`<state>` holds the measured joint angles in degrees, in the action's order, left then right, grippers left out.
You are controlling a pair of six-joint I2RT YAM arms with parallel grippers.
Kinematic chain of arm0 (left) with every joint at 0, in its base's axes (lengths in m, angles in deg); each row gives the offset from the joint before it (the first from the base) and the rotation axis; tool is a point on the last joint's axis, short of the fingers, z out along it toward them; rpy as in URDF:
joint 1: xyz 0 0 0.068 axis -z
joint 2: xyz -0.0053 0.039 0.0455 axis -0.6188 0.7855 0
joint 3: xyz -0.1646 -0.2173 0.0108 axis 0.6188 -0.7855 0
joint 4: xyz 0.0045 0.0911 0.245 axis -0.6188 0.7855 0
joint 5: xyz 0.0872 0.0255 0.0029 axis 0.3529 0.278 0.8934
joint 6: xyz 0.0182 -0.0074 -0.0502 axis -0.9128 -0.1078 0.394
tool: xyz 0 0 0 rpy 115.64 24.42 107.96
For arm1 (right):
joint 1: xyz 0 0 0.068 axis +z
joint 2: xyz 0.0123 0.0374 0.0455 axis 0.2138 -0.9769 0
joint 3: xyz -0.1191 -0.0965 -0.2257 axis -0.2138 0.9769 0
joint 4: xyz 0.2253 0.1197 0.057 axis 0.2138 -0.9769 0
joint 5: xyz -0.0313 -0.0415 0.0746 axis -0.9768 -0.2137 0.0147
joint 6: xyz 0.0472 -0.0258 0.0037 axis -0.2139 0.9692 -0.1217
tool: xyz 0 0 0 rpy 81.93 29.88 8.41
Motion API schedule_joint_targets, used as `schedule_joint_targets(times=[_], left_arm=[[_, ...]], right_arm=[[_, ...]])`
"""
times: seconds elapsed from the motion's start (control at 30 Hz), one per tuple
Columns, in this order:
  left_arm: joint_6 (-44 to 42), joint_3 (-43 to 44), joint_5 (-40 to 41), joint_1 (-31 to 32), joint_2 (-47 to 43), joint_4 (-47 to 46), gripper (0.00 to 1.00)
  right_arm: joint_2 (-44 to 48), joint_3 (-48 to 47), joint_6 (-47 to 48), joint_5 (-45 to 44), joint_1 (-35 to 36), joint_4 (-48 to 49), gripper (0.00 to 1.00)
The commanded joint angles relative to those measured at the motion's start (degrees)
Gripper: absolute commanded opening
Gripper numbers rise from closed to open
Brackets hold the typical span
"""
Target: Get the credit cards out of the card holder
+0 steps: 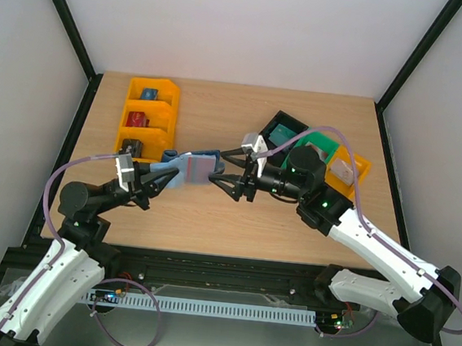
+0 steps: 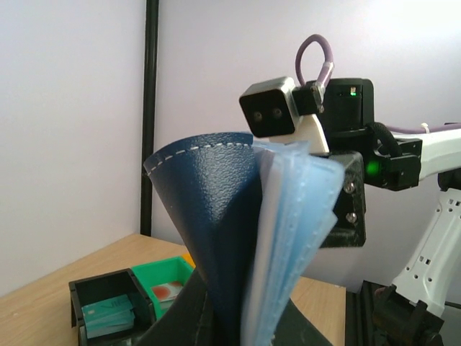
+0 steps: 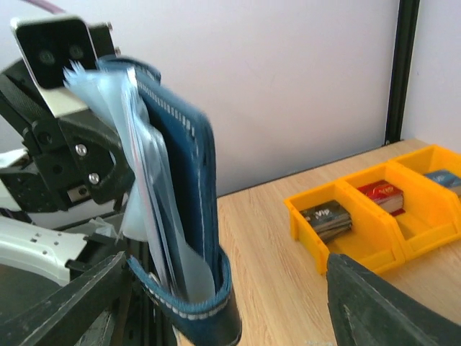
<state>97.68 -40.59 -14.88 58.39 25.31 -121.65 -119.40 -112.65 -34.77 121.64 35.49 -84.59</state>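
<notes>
Grippers two, left gripper (image 1: 161, 180) pinched shut on one end of small dark navy folding card holder (image 1: 184, 170) held in air, pale blue-grey plastic card sleeves fanned inside — uncountable, right gripper (image 1: 216, 170) gaping round other end, beyond, four plastic bins (image 1: 171, 120).

We can read no text, brand or number in these views. The dark pack (image 3: 325, 216) in the orange bin (image 3: 374, 249) carries pale marks, and the teal pack (image 2: 108, 311) in the black bin (image 2: 101, 279) carries faint lines, but both are too blurred to read.
</notes>
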Motion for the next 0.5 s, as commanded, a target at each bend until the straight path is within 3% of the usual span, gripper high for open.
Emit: schedule_joint_targets(times=[0.0, 0.23, 0.47], left_arm=[[-2.6, -0.4, -1.0, -0.4, -1.1, -2.6, 0.02], [-4.0, -0.1, -1.7, -0.4, -1.0, -2.4, 0.02], [-3.9, -0.2, -2.6, -0.4, -1.0, -3.2, 0.02]], right_arm=[[0.5, -3.8, -0.9, 0.0, -0.1, 0.3, 0.72], [1.1, -8.4, 0.9, -0.4, -0.9, -5.4, 0.72], [-0.3, -6.9, 0.7, -0.8, -0.9, -6.0, 0.62]])
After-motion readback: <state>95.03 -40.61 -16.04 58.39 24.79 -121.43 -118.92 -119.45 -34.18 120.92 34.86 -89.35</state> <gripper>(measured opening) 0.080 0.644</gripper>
